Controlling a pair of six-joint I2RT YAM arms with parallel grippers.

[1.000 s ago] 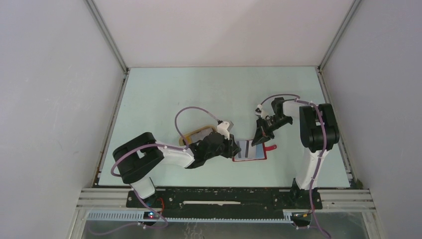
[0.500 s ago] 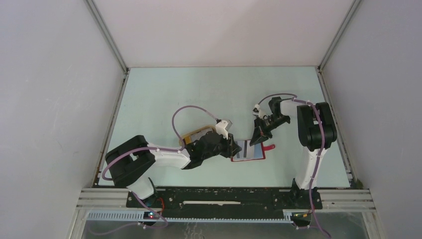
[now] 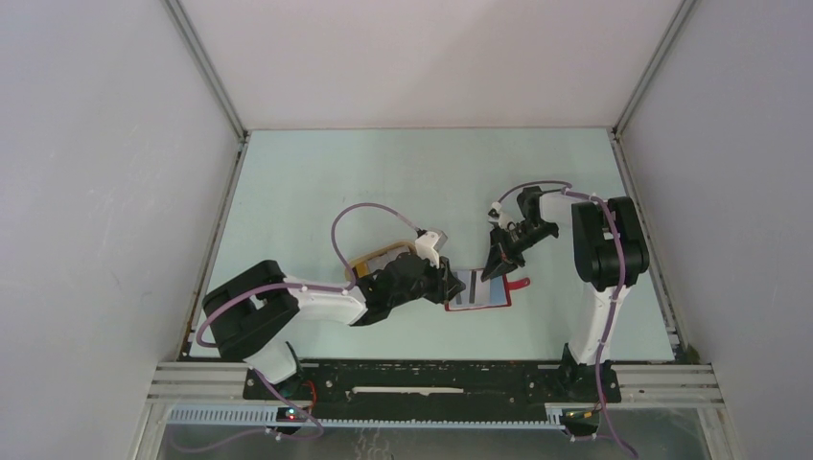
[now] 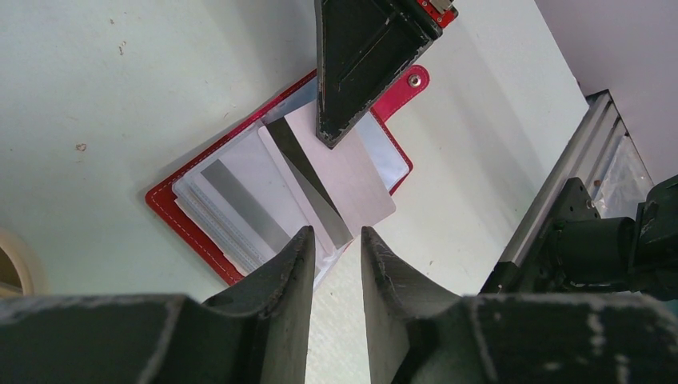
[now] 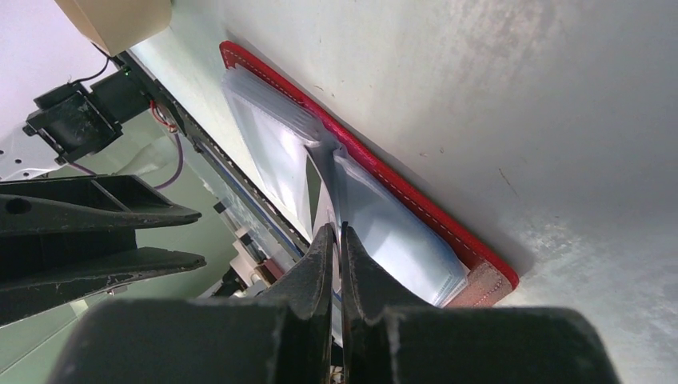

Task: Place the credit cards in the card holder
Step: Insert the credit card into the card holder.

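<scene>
The red card holder (image 3: 503, 305) lies open on the table between both arms, pockets up (image 4: 172, 200). One silvery credit card (image 4: 240, 200) with a grey stripe sits in a left pocket. A second credit card (image 4: 352, 172) with a dark stripe lies slanted across the holder, partly in a pocket. My right gripper (image 3: 498, 264) stands over it, its jaws (image 5: 337, 230) shut on the card's thin far edge. My left gripper (image 4: 336, 234) hovers low at the holder's near edge (image 3: 449, 286), jaws slightly open with the holder's edge and table between them.
A beige oval tray (image 3: 369, 259) lies behind my left wrist and shows at the corner (image 5: 120, 20) of the right wrist view. The holder's red snap tab (image 3: 521, 284) sticks out to the right. A metal rail (image 3: 431, 369) runs along the near table edge.
My left arm's elbow has swung left and down while its gripper stayed at the holder. The right gripper shifted slightly left and its jaws stayed shut on the card.
</scene>
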